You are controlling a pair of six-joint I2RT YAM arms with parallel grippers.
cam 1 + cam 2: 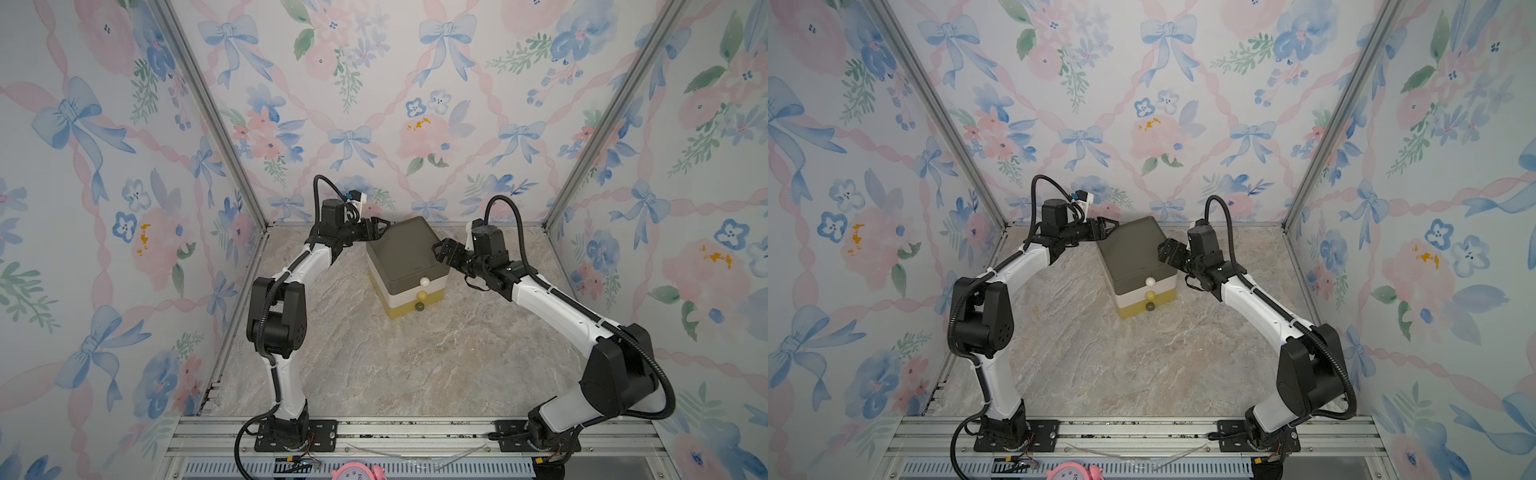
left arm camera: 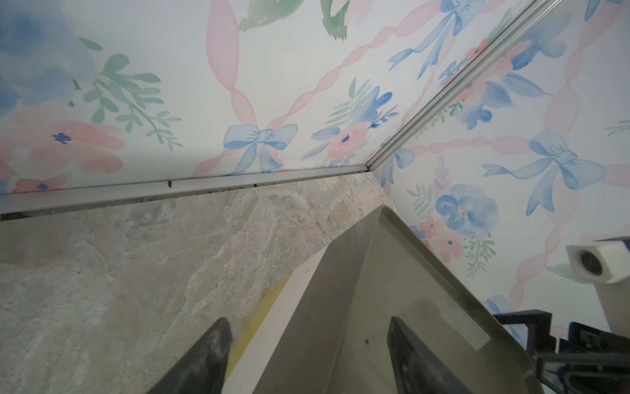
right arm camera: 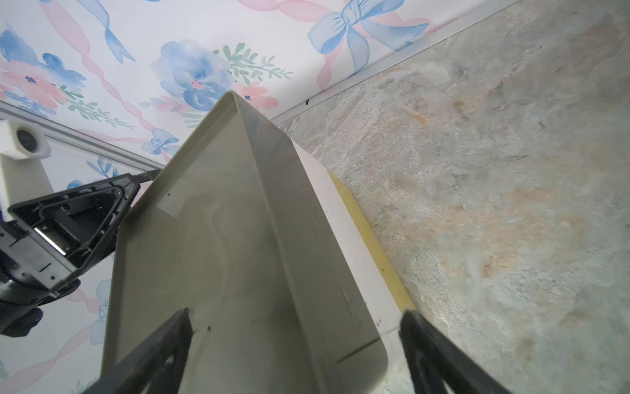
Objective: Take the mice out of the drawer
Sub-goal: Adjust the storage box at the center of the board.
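Walls (image 1: 104, 208): floral-and-bow wallpaper on three sides.
Surface (image 1: 415, 365): marble-look.
Left arm (image 1: 286, 274) and right arm (image 1: 552, 299) both reach toward the back centre.
Drawer unit (image 1: 399, 249) stands near the back wall, turned at an angle. Three stacked drawers, olive-grey on top, white in the middle, yellow at the bottom, all pushed shut.
Mice: out of sight behind the shut fronts; can't tell which drawer holds them.
Left claw (image 1: 384, 226) is at the unit's back-left top corner. The left wrist view shows this claw (image 2: 308, 320) with jaws apart, one finger over the top panel, the other outside the side wall, the top edge between them. Contact: can't tell.
Right claw (image 1: 438, 253) is at the top's right edge. In the right wrist view this claw (image 3: 296, 311) is spread wide, straddling the same edge, holding nothing.
Pink clock (image 1: 358, 471) is cut off at the near frame edge; dial numerals too small to read.
Knobs: white knob (image 1: 424, 281) on the olive drawer, yellow knob (image 1: 422, 295) on the white, dark knob (image 1: 419, 307) on the yellow.
Small dark mark (image 1: 417, 269) on the top's front lip: unreadable.
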